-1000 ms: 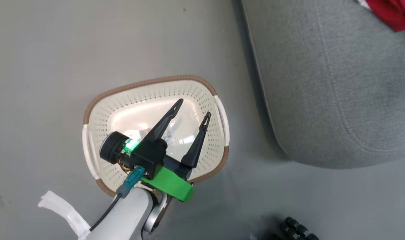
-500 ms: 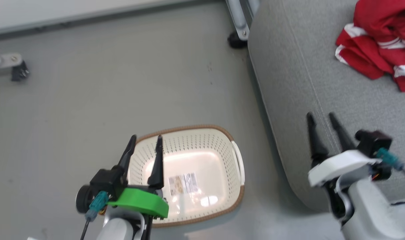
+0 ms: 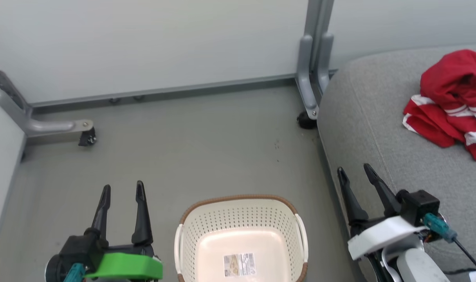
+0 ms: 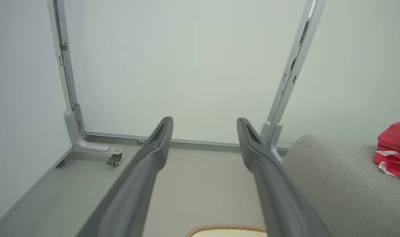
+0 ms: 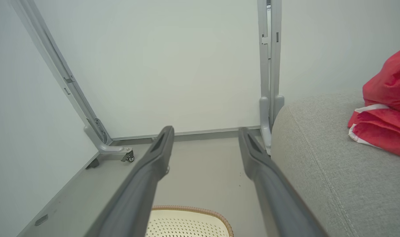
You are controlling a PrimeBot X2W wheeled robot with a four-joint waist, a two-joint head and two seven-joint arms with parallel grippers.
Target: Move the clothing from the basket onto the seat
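Lying bunched on the seat (image 3: 371, 129): the clothing (image 3: 449, 102). We see left gripper (image 3: 122, 186) and right gripper (image 3: 354, 168) spread wide beside the basket (image 3: 238, 197).

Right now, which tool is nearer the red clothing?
The right tool, with the white mount, by the seat holding the clothing; the green-mounted left tool is left of the basket.

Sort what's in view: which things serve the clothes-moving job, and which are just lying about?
Job: clothing, heaped on the seat; basket, its sticker showing; left gripper and right gripper, both open.
Lying about: wheeled grey frame legs, wall panels.
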